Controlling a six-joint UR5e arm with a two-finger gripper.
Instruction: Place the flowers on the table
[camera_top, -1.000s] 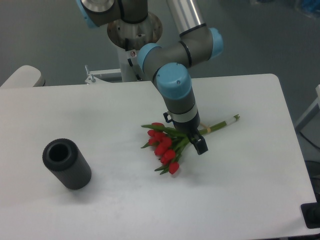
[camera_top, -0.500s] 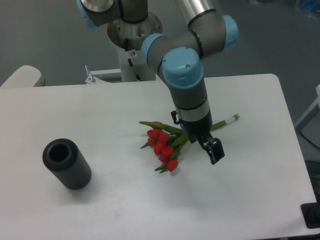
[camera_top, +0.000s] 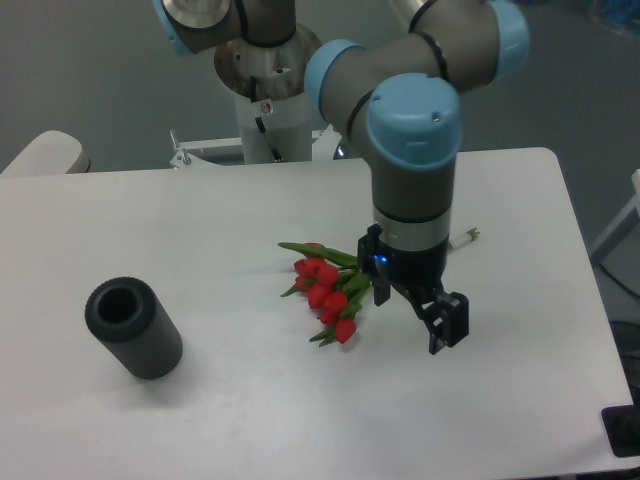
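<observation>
The flowers (camera_top: 326, 289), a bunch of red tulips with green leaves, lie flat on the white table (camera_top: 200, 215) near its middle. Their pale stems run right behind my wrist, and only the stem end (camera_top: 466, 237) shows past it. My gripper (camera_top: 415, 305) hangs above the table just right of the blooms, lifted clear of the bunch. Its jaws stand apart with nothing between them. One finger (camera_top: 449, 322) shows plainly at the lower right.
A dark grey ribbed hollow cylinder (camera_top: 133, 327) stands upright at the table's left. The arm's base (camera_top: 268, 60) stands behind the far edge. The table's right edge (camera_top: 590, 300) is well away from the gripper.
The gripper has risen, moving right and towards the camera. The flowers stay lying on the table, settled since the oldest frame.
</observation>
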